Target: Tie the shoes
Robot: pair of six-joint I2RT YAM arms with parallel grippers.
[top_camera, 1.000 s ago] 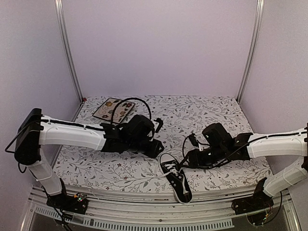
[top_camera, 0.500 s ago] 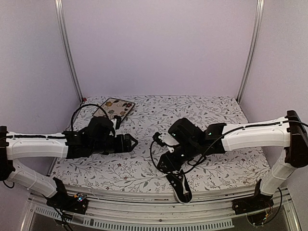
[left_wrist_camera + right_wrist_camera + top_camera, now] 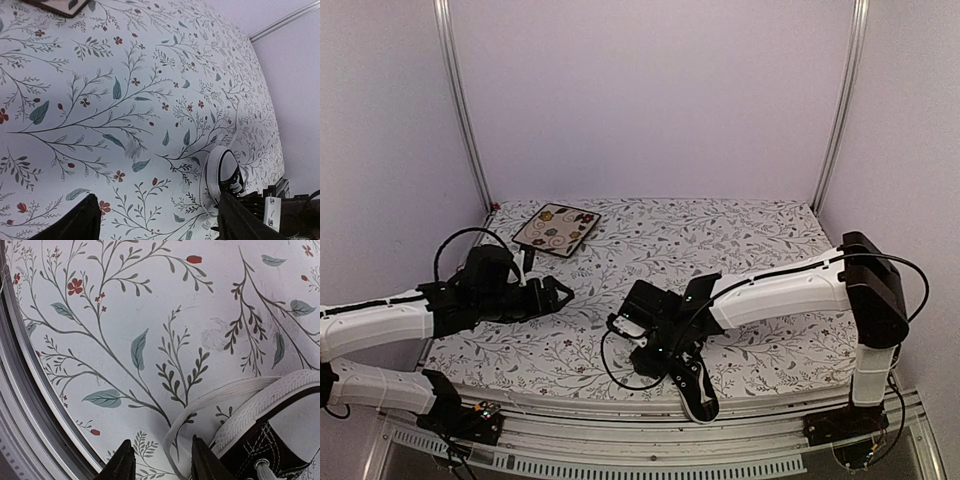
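Observation:
The black shoe [image 3: 698, 390] with its white sole lies near the table's front edge, its far end hidden under my right gripper [image 3: 655, 358]. In the right wrist view a loose white lace [image 3: 200, 405] curves off the shoe [image 3: 265, 445] and runs down between the fingertips of the right gripper [image 3: 162, 465], which stand apart and are not pinching it. My left gripper [image 3: 560, 295] hovers well to the left of the shoe, wide open and holding nothing. In the left wrist view the shoe [image 3: 225, 175] sits just beyond the right finger of that gripper [image 3: 160, 225].
A square floral plate [image 3: 555, 228] lies at the back left. The metal front rail of the table [image 3: 20, 405] runs close beside the right gripper. The tabletop is a leaf-patterned cloth [image 3: 125, 100].
My left arm has pulled back to the left, away from the shoe, and its jaws have opened wide. My right arm has swung left and down over the shoe, its jaws narrowing around the lace.

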